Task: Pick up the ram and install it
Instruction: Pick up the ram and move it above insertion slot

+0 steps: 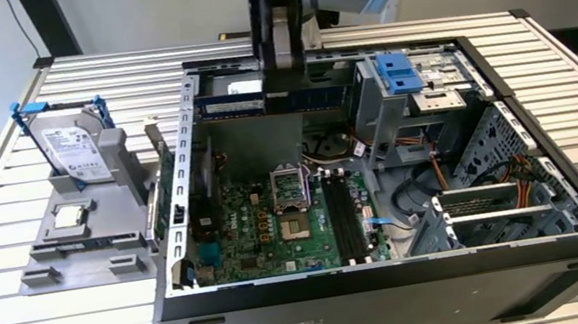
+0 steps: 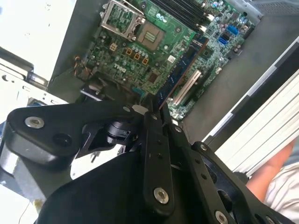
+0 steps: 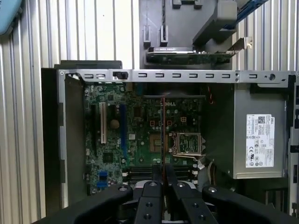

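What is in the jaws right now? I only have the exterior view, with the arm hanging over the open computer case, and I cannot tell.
Observer: Both wrist views show the jaws shut on the ram, which appears edge-on as a thin strip.
Operator: Is it seated in a slot?
Observer: It seems not. In the second wrist view it juts out from the jaws and appears to hang above the motherboard.
Operator: Is anyone close by?
Observer: Yes. The second wrist view catches a person's arm beyond the slatted table.
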